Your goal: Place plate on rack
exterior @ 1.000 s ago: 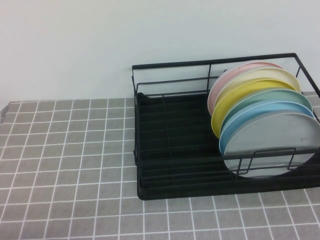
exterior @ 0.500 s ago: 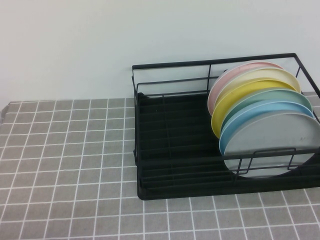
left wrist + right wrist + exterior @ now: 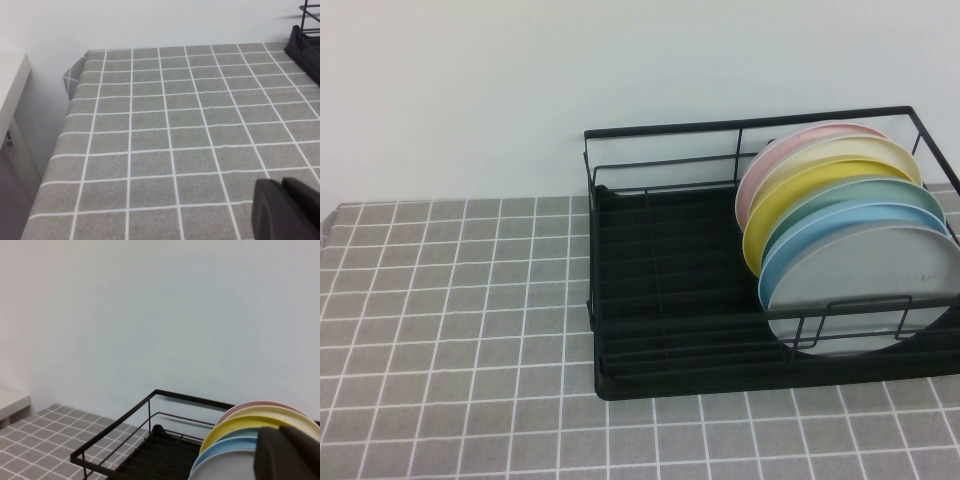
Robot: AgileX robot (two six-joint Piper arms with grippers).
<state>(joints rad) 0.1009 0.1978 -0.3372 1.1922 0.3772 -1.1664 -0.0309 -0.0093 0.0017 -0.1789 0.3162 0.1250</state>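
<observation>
The pale grey plate [image 3: 865,290] stands on edge in the black wire rack [image 3: 660,300], at the front of a row of plates: light blue, pale green, yellow, cream and pink behind it. It also shows in the right wrist view [image 3: 225,471]. My right gripper [image 3: 281,432] is shut and empty, raised beside the plate row on the rack's near side [image 3: 120,440]. My left gripper [image 3: 281,182] is shut and empty, above the grey tiled table far to the left of the rack's corner [image 3: 306,45]. Neither gripper shows in the high view.
The grey checked tablecloth [image 3: 450,330] covers the table left of and in front of the rack. The rack's left half holds no plates. A white wall stands behind. The table's left edge [image 3: 65,125] drops off beside a white cabinet [image 3: 10,90].
</observation>
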